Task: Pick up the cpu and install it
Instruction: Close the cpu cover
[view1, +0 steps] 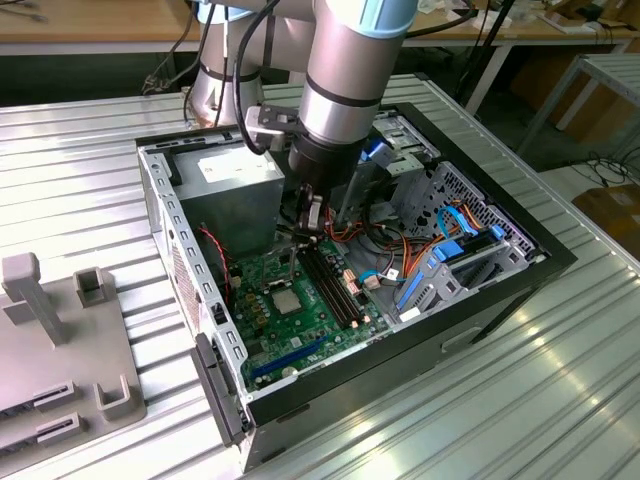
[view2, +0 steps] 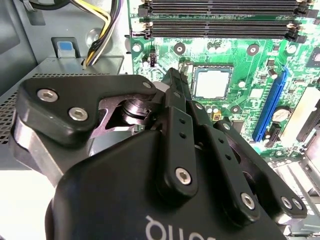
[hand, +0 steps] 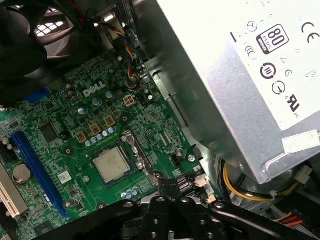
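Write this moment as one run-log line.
cpu: seated in motherboard socket | gripper: shut, empty, above board beside socket | case: open

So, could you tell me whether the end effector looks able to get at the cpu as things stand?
Probably yes: the end effector hangs inside the open case just beside the cpu, which lies uncovered in its socket on the motherboard, nothing lying over it.

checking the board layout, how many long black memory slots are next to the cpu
2. The memory slots lie side by side along the motherboard, just past the cpu in the second wrist view, near the gripper in the exterior view. More may be hidden.
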